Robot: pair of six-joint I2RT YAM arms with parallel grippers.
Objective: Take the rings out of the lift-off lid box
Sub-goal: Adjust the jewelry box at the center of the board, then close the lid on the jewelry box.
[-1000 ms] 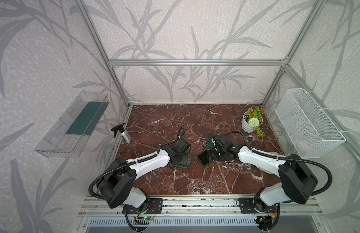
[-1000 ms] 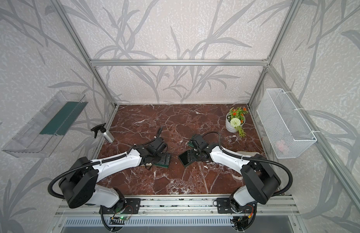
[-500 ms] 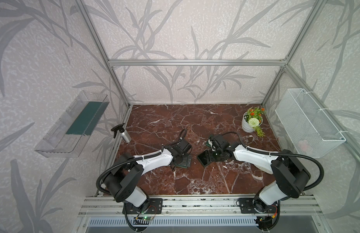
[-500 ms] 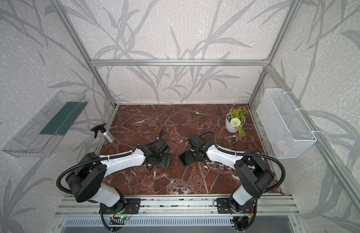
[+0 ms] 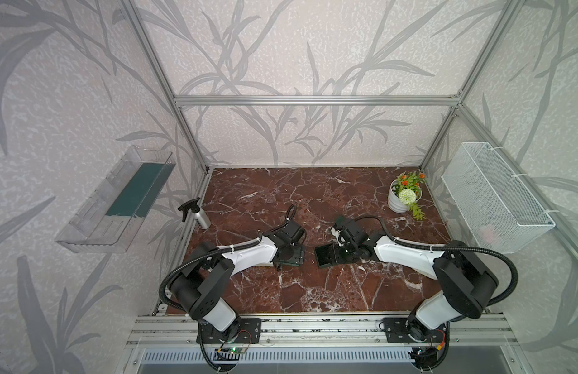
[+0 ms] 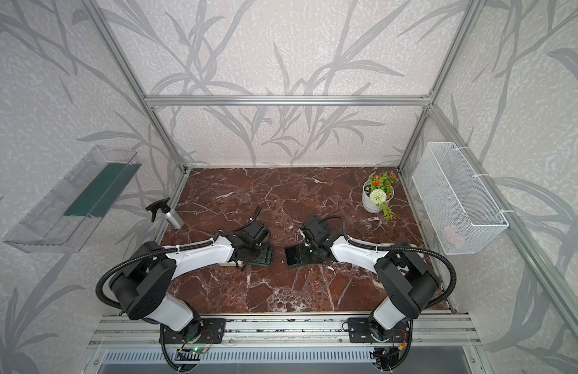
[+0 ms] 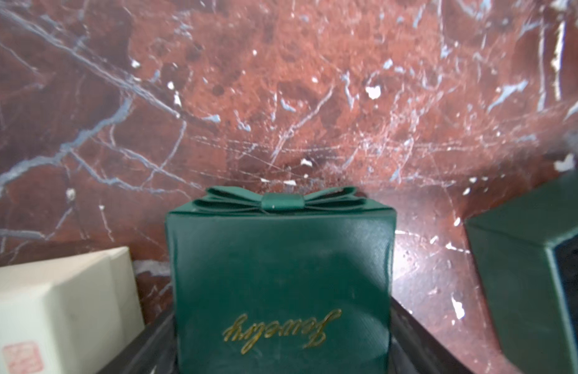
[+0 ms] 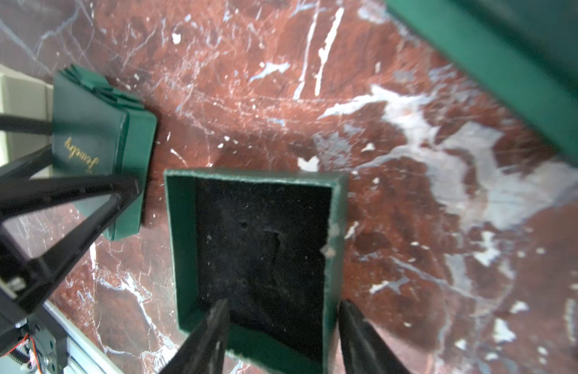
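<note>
Compared with a second ago, both forearms are drawn in toward the middle of the red-brown veined marble table (image 5: 313, 200). The right gripper (image 8: 282, 306) is now set further over its box. The open box has been turned nearly square with the table edge.

The left gripper (image 7: 282, 323) is lowered around the dark-green square lidded box (image 7: 281, 259), which is topped with a bow and gold "Jewelry" lettering. Its dark fingers (image 7: 407, 320) are seen along two opposite sides of the box — whether they press on it or only flank it cannot be told. A cream-white square box (image 7: 54, 301) is seen just beside this one.

The right gripper's jaws are held apart astride one wall of the open dark-green square box with a black lining (image 8: 180, 246). One finger (image 8: 216, 327) is placed inside over the lining and the other (image 8: 358, 336) outside against the wall, so nothing is pinched. Part of a larger green box (image 8: 507, 64) is seen near it.

The rings cannot be made out in any view. The lidded box's inside is hidden, and only pale specks are shown on the black lining between the right fingers.
</note>
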